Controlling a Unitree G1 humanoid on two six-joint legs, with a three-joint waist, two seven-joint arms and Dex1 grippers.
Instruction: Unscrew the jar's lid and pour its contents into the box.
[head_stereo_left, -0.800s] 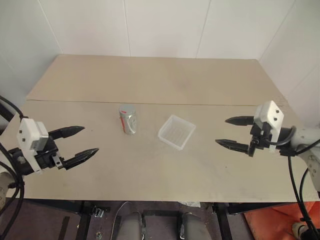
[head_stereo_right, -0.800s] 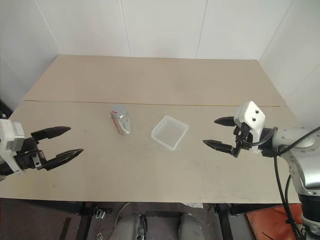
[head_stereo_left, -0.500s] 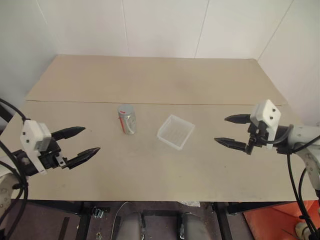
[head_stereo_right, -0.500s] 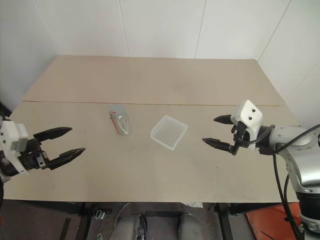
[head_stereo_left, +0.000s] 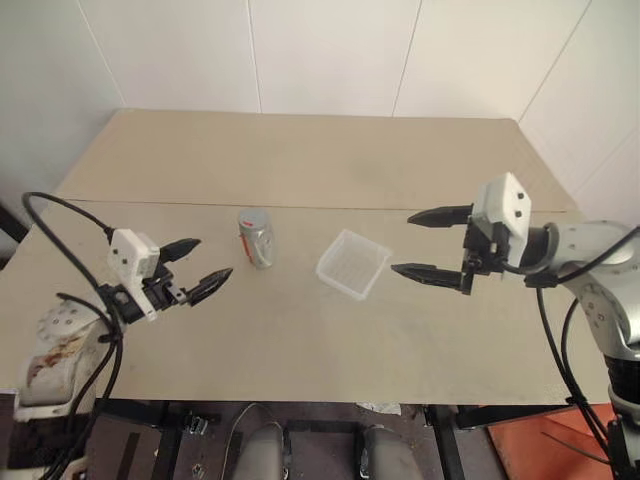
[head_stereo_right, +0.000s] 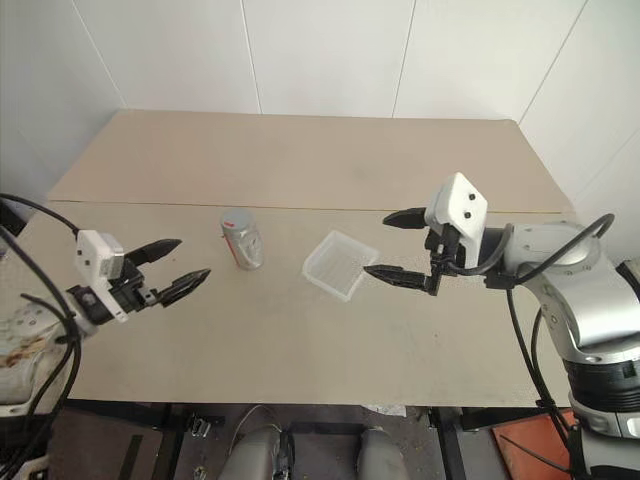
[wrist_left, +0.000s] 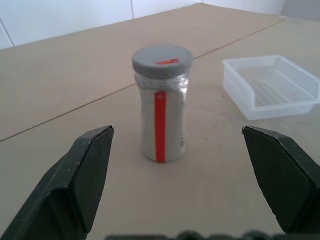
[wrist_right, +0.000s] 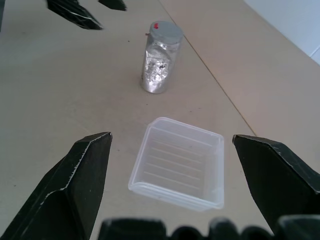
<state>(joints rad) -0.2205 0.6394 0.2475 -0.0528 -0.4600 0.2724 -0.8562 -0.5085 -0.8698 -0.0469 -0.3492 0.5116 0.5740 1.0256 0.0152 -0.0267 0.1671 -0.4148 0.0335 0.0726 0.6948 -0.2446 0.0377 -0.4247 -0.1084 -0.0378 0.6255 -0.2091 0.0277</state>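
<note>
1. Grey-capped and upright, the jar (head_stereo_left: 256, 238) stands on the tan table (head_stereo_left: 300, 160) with the lid (wrist_left: 162, 61) screwed on, so the step in hand appears to be the first reach for the jar.
2. To do this well, the left gripper (head_stereo_left: 197, 268) should probably close around the jar's body below the lid, with the jar centred between its fingers, so the cap stays free for the other gripper.
3. A low, square hold seems wise, since the jar is tall and narrow and a glancing touch from 1 finger could tip it.
4. The left gripper stands wide and holds nothing; in the left wrist view the jar sits between the lines of the 2 fingers, ahead of the tips and apart from them.
5. Seen from the head camera, the jar lies at about 2 o'clock from the left gripper, near but not touching.
6. The right gripper (head_stereo_left: 428, 245) is also spread wide and empty, its tips just beside the box (head_stereo_left: 353, 263).
7. From the right gripper, the box lies at about 8 o'clock and the jar at 9 o'clock, beyond the box.
8. Inside the box nothing can be seen; the jar's contents cannot be made out through its wall.
</note>
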